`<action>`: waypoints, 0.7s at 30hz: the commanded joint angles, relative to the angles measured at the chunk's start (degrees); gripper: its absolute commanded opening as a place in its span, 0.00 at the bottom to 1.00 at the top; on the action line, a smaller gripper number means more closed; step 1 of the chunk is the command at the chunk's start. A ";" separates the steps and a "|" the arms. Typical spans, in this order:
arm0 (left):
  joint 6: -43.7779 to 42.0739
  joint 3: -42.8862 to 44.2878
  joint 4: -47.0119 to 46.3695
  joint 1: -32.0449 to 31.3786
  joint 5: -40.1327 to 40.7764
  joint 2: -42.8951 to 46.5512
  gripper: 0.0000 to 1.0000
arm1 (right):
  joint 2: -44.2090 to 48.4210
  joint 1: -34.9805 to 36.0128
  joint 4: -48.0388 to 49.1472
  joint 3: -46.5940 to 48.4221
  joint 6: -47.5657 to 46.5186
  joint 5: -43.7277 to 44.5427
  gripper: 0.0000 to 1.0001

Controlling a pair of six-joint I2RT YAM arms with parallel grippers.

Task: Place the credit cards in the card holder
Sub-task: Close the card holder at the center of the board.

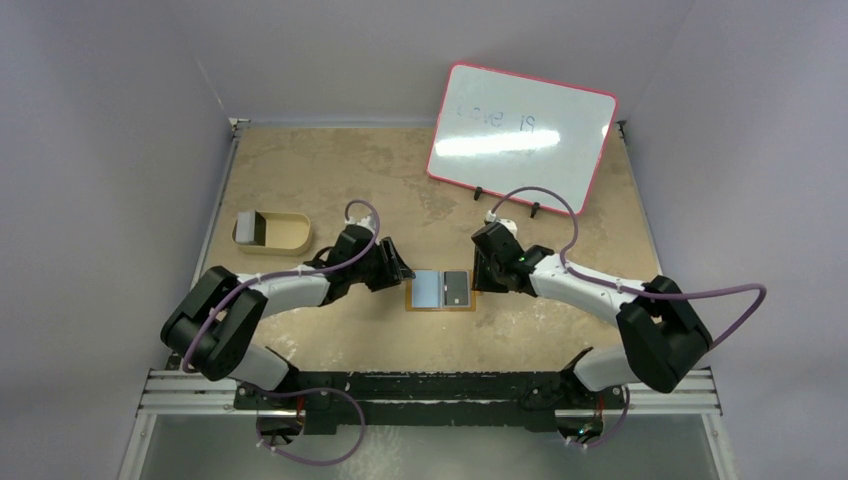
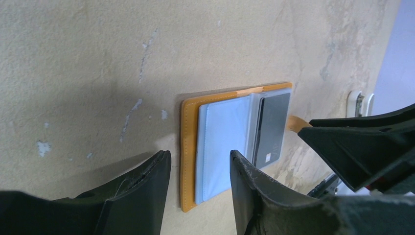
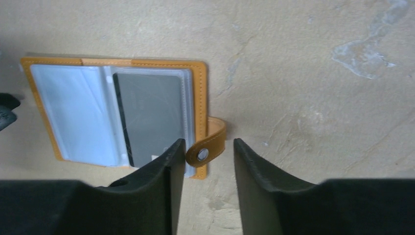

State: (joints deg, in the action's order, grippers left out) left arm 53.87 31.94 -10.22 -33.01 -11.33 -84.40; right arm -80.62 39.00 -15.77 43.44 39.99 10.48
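Observation:
The card holder [image 1: 440, 308] lies open and flat on the table, its orange-brown rim [image 2: 187, 147] framing clear sleeves. A dark grey card [image 1: 456, 289] [image 2: 272, 125] [image 3: 149, 115] sits in the right-hand sleeve. The left half is pale blue [image 2: 222, 142] [image 3: 73, 112]; I cannot tell whether a card is inside it. My left gripper [image 1: 403, 270] [image 2: 200, 154] stands open just over the holder's left edge. My right gripper [image 1: 478, 278] [image 3: 209, 142] is open at the right edge. The snap tab [image 3: 211, 142] lies between its fingers, close against the left one, and is not pinched.
A beige shallow tray [image 1: 290, 236] with a grey block [image 1: 250, 228] stands at the back left. A white board with a red rim [image 1: 520, 130] leans at the back right. Bare tan tabletop surrounds the holder.

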 commanded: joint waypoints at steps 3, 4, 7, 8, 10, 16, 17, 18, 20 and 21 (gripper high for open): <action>3.74 -0.89 -8.58 0.23 -3.62 -0.72 0.47 | 0.33 0.13 -0.09 -1.72 2.37 3.41 0.26; 4.52 -1.02 -9.98 0.23 -4.51 -1.16 0.47 | -0.02 0.11 0.41 -2.21 2.56 2.68 0.23; 7.85 -1.83 -15.49 0.19 -7.34 -2.70 0.46 | -1.08 0.13 2.09 -3.09 2.88 2.51 0.16; 8.80 -2.13 -17.13 0.16 -7.91 -3.06 0.46 | -1.19 0.11 2.59 -3.38 3.10 2.27 0.14; 10.06 -2.53 -19.21 0.15 -8.87 -3.48 0.46 | -1.21 0.12 3.31 -3.93 3.46 2.07 0.10; 2.87 0.32 -8.51 0.14 -4.86 -0.83 0.46 | -1.04 0.12 4.18 -5.16 3.75 0.65 0.04; 0.71 0.88 -5.64 0.14 -2.83 -0.32 0.47 | -1.03 0.11 4.37 -5.39 3.73 0.60 0.04; -1.14 1.37 -2.96 0.14 -0.80 0.08 0.47 | -0.95 0.11 4.60 -5.46 3.70 0.52 0.03; -4.03 2.16 0.40 0.14 2.64 0.08 0.48 | -0.94 0.11 5.08 -5.56 3.53 0.40 0.03; -4.83 2.49 1.19 0.19 3.30 -0.24 0.48 | -1.02 0.11 5.21 -5.71 3.48 0.23 0.02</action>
State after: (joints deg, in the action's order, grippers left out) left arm 56.21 31.22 -15.18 -33.01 -14.33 -86.56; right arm -81.78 39.00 -11.64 38.96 42.70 10.92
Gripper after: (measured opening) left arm 0.476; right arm 0.077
